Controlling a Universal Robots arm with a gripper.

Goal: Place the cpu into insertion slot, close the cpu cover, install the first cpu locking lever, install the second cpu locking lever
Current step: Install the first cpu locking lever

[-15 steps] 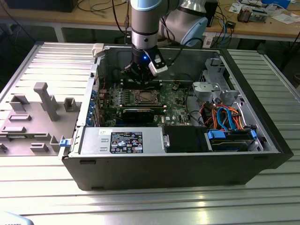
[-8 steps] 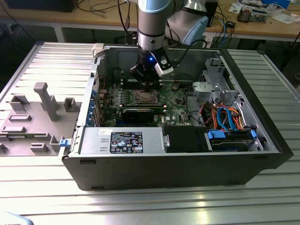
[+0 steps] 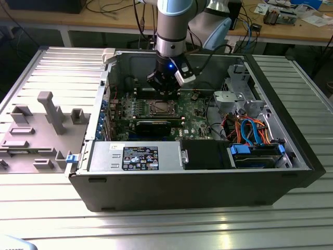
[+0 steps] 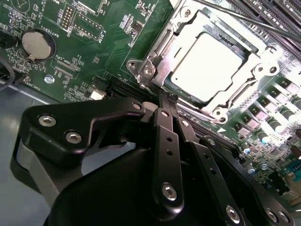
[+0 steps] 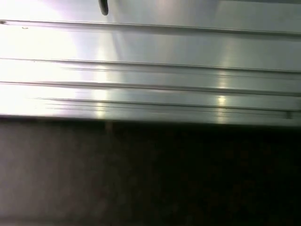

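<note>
Hand shut — tip beside cpu cover.

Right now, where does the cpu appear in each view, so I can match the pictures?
Exterior view: the cpu sits in its socket on the green circuit board, just below the gripper.
Second wrist view: cpu inside the cpu cover.
First wrist view: ribbed metal surface.
Shared landmark: green circuit board.

I read "BATTERY1" beside the coin cell, upper left of the second wrist view | power supply label, lower centre of the exterior view: print unreadable
</note>
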